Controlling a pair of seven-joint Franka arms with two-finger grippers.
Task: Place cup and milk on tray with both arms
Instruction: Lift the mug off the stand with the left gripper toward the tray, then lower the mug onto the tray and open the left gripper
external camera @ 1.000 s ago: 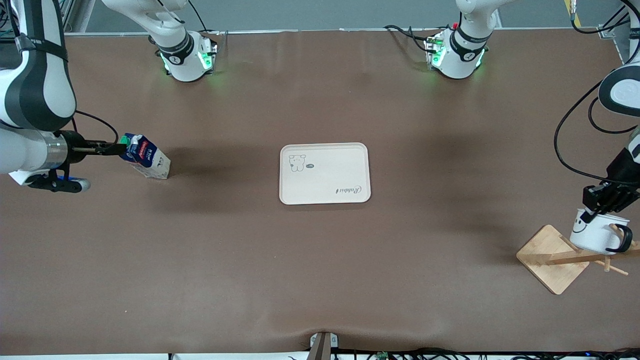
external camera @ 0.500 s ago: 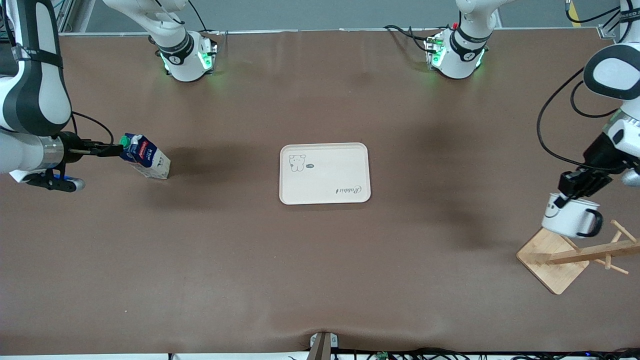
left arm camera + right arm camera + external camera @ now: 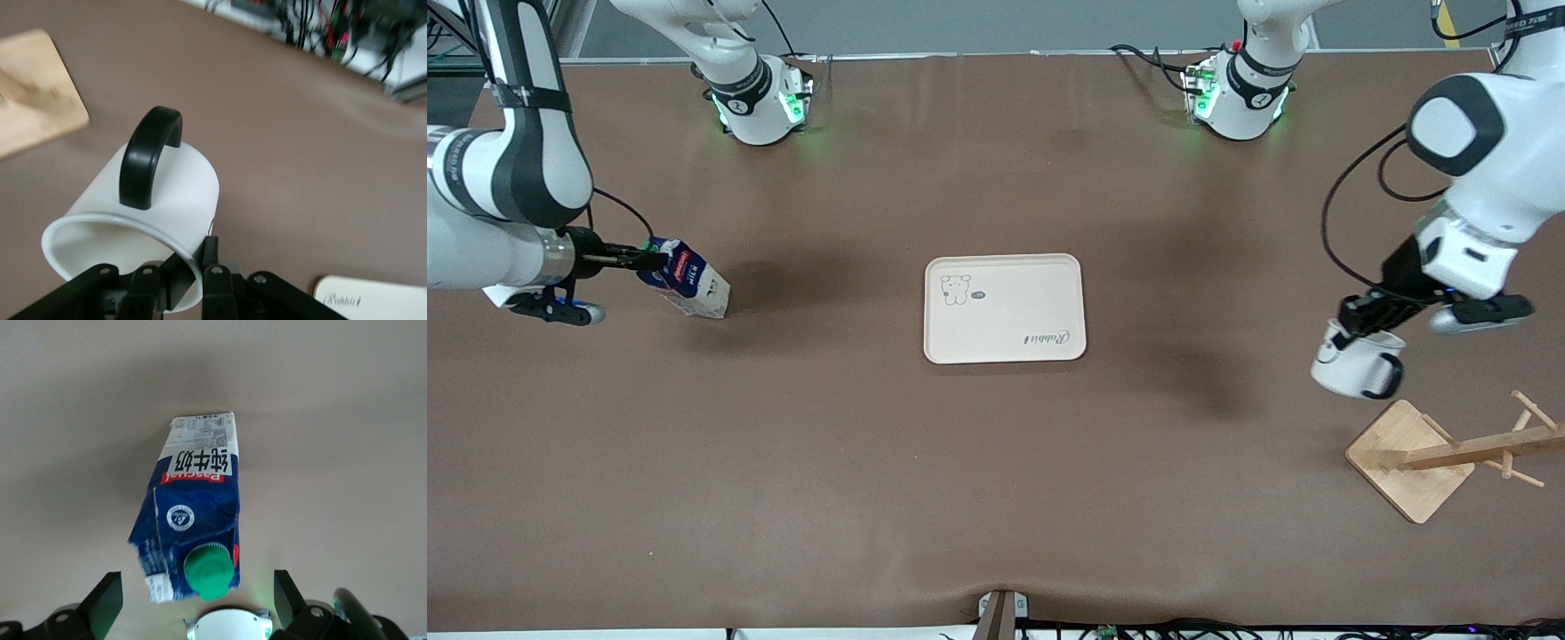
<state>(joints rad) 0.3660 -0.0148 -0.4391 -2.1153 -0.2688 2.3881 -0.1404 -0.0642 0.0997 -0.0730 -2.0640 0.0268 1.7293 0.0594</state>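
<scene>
The milk [image 3: 692, 284] is a dark blue carton with a green cap that stands on the table toward the right arm's end. My right gripper [image 3: 649, 260] is at its top, open. In the right wrist view the fingers [image 3: 107, 597] stand wide apart on either side of the milk's [image 3: 197, 500] capped end without touching it. My left gripper [image 3: 1371, 313] is shut on the rim of the white cup [image 3: 1352, 366] and holds it tilted in the air over the table beside the wooden rack. In the left wrist view the cup [image 3: 167, 193] shows its black handle. The cream tray [image 3: 1005, 308] lies at mid-table.
A wooden rack [image 3: 1409, 458] with a square base and pegs stands toward the left arm's end, nearer to the front camera than the cup; its base shows in the left wrist view [image 3: 33, 87]. A tray corner shows there too [image 3: 370, 300]. Both arm bases stand at the table's top edge.
My left gripper has carried the cup off the rack and toward the tray. My right gripper has edged in around the milk's top. The milk has not moved.
</scene>
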